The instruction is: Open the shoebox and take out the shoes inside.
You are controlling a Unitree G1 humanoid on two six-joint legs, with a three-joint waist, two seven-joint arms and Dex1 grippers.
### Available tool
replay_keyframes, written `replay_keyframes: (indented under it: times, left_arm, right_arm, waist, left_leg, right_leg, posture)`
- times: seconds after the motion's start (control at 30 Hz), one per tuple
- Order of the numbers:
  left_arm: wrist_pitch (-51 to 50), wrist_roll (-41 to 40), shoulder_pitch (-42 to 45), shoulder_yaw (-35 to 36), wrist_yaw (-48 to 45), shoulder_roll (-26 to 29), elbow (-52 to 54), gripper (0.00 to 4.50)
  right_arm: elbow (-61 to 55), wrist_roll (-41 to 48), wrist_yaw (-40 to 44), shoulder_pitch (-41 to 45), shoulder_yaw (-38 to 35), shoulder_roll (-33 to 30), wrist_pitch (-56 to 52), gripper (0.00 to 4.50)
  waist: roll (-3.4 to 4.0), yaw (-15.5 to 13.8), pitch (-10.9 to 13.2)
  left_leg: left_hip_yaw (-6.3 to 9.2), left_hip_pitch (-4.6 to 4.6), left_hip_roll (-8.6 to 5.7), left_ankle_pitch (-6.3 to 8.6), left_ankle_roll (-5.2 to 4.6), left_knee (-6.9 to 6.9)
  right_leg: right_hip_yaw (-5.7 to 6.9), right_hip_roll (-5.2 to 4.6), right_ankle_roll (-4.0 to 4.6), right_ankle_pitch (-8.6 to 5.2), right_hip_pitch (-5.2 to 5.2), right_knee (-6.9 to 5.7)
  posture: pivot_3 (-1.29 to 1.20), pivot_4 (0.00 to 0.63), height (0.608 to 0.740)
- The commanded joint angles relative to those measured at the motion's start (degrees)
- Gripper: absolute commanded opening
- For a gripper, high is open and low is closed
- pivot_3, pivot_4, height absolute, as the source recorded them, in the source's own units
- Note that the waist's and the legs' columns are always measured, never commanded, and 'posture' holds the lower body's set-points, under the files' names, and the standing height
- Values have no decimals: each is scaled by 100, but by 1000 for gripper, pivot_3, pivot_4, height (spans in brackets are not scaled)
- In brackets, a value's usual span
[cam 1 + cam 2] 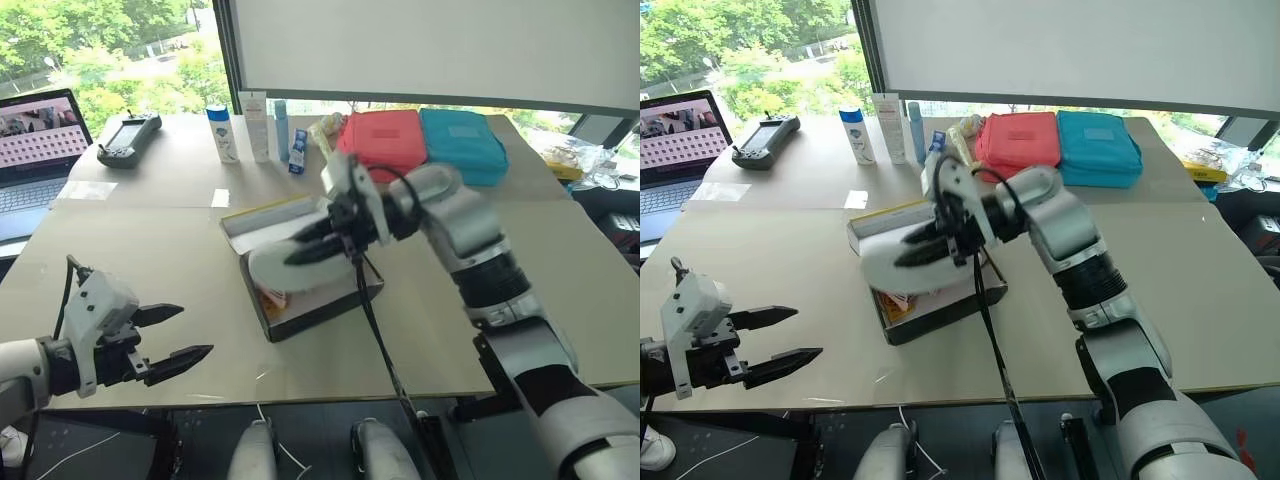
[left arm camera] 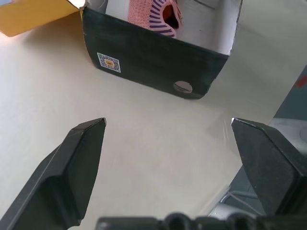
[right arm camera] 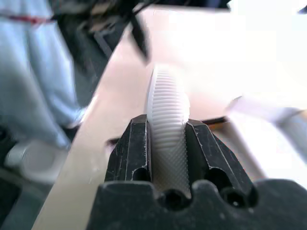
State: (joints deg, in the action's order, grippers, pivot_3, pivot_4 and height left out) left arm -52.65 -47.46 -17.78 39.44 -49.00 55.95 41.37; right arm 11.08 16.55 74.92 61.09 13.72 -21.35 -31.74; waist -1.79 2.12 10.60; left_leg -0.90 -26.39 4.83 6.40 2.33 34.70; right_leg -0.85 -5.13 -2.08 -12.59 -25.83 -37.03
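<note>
The right gripper pinches a light shoe by its ribbed white sole, just above the shoebox; the left gripper, near the shoebox, gapes wide.

Surfaces and materials, as I see them from here.
Shoebox: matt dark cardboard outside, pale inside. Shoe: pink knit cloth; its white sole is finely ribbed rubber. Table: smooth matt beige board.
</note>
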Motion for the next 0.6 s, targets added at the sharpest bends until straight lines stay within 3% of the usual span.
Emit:
replay_keyframes:
  times: [0.03, 0.23, 0.43, 0.47, 0.6]
  left_arm:
    - [106, -3, 30, 113, -34, 43, 81, 4500]
    - [135, 21, 322, -58, -137, 221, -180, 4500]
    - [270, 149, 573, -421, -277, 315, -427, 4500]
    - [296, 161, 620, -472, -283, 325, -471, 4500]
    - [353, 191, 922, -753, -322, 381, -619, 4500]
  right_arm:
    - [-198, 22, -791, -422, -233, 210, -171, 583]
    - [-190, 1128, -1750, 218, -1782, 138, -1351, 583]
    - [443, 1056, -1616, 945, -2244, -1363, -1450, 583]
    - [586, 978, -1589, 986, -2217, -1553, -1363, 583]
    - [1688, -1094, -2268, 467, -1002, -2526, 631, 583]
  waist:
    - [-4, 0, -3]
    - [5, 1, 5]
    - [5, -127, 5]
    - [5, -130, 5]
    - [5, -127, 5]
  left_leg:
    - [0, 0, 0, 0, 0, 0]
    - [-7, -39, -1, -2, -2, 3]
    - [-10, -42, -1, -2, -2, 1]
    - [-16, -43, -2, -1, -1, 2]
    - [-27, -46, -2, -1, -2, 1]
  right_leg:
    - [0, -1, 0, 0, -1, 0]
    - [-8, 1, 8, 18, -34, -8]
    - [-4, -3, 2, 13, -28, 22]
    - [-5, -7, 2, 13, -27, 26]
    - [-12, -8, 0, 13, -31, 29]
  posture:
    - [0, 150, 715]
    - [0, 150, 715]
    - [0, 150, 715]
    - [0, 150, 715]
    - [0, 150, 715]
